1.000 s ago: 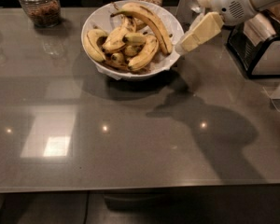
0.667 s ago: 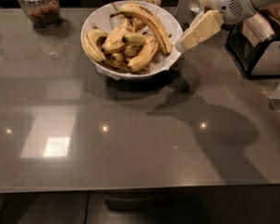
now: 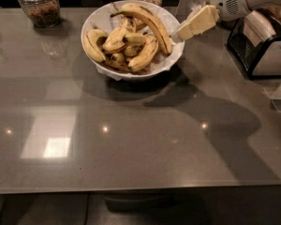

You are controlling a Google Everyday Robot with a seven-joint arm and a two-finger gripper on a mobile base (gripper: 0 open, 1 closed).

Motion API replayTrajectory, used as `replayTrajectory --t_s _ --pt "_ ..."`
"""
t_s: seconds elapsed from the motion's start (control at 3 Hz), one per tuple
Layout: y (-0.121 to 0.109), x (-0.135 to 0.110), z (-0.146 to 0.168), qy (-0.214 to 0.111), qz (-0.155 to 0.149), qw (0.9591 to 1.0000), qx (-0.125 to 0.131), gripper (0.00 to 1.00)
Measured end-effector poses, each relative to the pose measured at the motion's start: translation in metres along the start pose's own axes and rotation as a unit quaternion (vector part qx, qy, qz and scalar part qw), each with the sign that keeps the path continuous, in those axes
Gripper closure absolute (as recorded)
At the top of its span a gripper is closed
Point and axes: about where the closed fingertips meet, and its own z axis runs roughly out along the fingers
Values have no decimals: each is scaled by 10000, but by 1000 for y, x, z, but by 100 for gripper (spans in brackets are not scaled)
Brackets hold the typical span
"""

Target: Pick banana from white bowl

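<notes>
Gripper (image 3: 180, 32) at the right rim of the white bowl (image 3: 96, 15), near the far edge of the table, right of centre. Nudged a little farther in compared with 1 s ago: then hanging just outside the rim, now level with the lower right end of the banana (image 3: 152, 25). Possibly touching that end already, though hard to call from this angle. Grip state: cannot tell, seen side-on. No banana lifted, at any rate.

Banana lying on top of the pile, arched from the far side of the bowl down to the right rim, dark stem tip pointing toward the far left corner. Unmoved across all 3 pictures, likewise the bowl and the shorter bananas (image 3: 117, 43) beneath.

Reads as the last of the approach, not yet a grasp. Promising for the task: closing on the right fruit, at its free end, clear of the plumper ones. Worth watching for a slip along the curved skin, or a shove of the bowl toward the glass jar (image 3: 37, 6) at the far left corner.
</notes>
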Motion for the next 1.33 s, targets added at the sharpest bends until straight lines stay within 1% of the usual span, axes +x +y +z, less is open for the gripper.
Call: replayTrajectory --t_s 0.33,0.67,1.0,1.33 --pt "-29 -15 24 -513 91 9986 118 10" --pt "-48 -23 51 -861 273 9959 92 29" --pt "-48 -22 76 -949 447 9945 -78 37" --pt "-43 -16 95 -909 614 9936 -255 40"
